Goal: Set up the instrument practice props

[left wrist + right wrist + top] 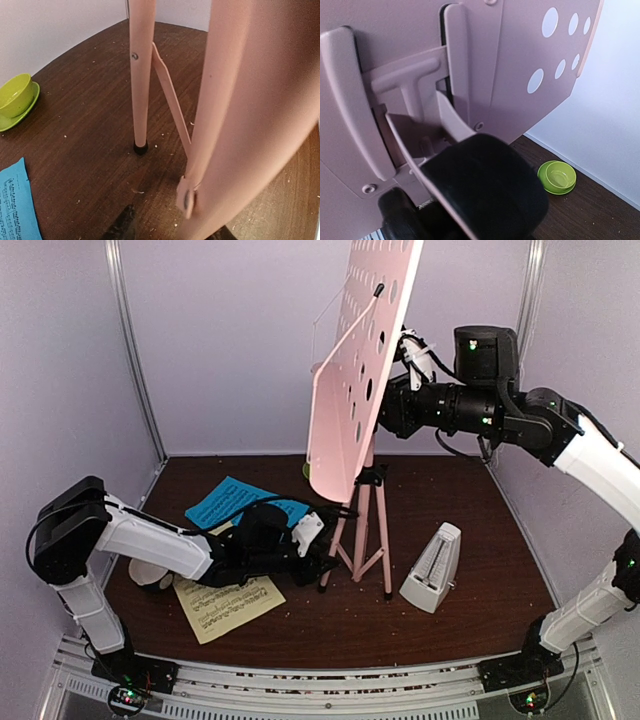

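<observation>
The pink music stand (357, 380) stands at mid-table on its tripod legs (367, 530), its hole-punched desk tilted. My right gripper (392, 405) is behind the desk, shut on a thin pink rib of the back bracket (415, 95). My left gripper (330, 562) is low over the table by the front left leg. In the left wrist view that leg (215, 100) passes between the dark fingertips (122, 226), and a gap shows on the left side. Blue sheet music (235, 502) and a pale-yellow page (228, 606) lie partly under the left arm. The white metronome (432, 568) stands right of the stand.
A green bowl on its saucer (556, 176) sits on the dark table near the back wall, and the left wrist view has this bowl (15, 97) at its left edge. A small white cup (150, 572) peeks out under the left arm. White walls close in on three sides.
</observation>
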You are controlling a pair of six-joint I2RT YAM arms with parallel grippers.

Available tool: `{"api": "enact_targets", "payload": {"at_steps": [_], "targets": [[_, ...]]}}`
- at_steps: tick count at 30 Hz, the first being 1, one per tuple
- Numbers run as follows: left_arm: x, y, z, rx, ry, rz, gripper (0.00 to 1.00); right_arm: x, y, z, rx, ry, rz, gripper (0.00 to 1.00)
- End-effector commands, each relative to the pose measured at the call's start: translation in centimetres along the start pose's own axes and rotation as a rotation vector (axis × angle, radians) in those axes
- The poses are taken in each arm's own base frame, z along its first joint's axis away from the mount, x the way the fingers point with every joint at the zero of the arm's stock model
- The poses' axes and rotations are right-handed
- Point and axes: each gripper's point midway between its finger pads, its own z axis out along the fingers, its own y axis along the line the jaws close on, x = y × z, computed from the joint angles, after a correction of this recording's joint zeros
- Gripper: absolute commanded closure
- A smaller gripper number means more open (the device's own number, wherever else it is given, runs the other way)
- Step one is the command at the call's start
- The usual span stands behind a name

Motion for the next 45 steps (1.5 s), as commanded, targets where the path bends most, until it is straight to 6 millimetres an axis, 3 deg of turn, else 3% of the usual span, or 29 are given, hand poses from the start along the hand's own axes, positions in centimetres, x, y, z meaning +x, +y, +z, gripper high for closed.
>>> {"api": "enact_targets", "payload": {"at_steps": [1, 8, 12, 19, 27, 29, 35, 39, 43, 45], "targets": [[-1.7, -1.5, 0.4, 0.046, -0.079, -0.013, 0.64, -8.7, 0.3, -4.9, -0.037, -0.316, 0.081, 0.88], [-1.0, -2.2, 0.3, 0.067, -0.065, -0.014, 0.9, -7.9, 0.2, -5.7, -0.039, -0.317, 0.107, 0.84], [-0.8, -2.1, 0.4, 0.064, -0.061, -0.027, 1.0, -7.9, 0.4, -5.8, -0.05, -0.31, 0.112, 0.7], [0.4, -1.8, 0.0, 0.045, -0.049, -0.055, 1.0, -8.0, 0.3, -7.8, -0.047, -0.297, 0.116, 0.35], [0.4, -1.7, 0.1, 0.036, -0.041, -0.037, 1.0, -6.4, 0.2, -10.0, -0.046, -0.25, 0.12, 0.2], [0.4, -1.7, 0.2, 0.038, -0.037, -0.036, 1.0, -4.9, -0.2, -10.6, -0.026, -0.215, 0.124, 0.2], [0.2, -1.7, 0.2, 0.036, -0.034, -0.016, 1.0, 4.7, -2.0, -10.2, 0.067, -0.027, 0.139, 0.25], [-0.1, -1.6, 0.3, 0.033, -0.038, -0.005, 1.0, 9.8, -2.3, -9.6, 0.073, 0.036, 0.152, 0.29], [-0.2, -1.6, 0.4, 0.031, -0.037, 0.008, 1.0, 14.9, -2.1, -7.5, 0.056, 0.122, 0.141, 0.34], [-0.2, -1.6, 0.4, 0.031, -0.034, 0.011, 1.0, 15.9, -1.7, -6.4, 0.033, 0.136, 0.141, 0.36]]}}
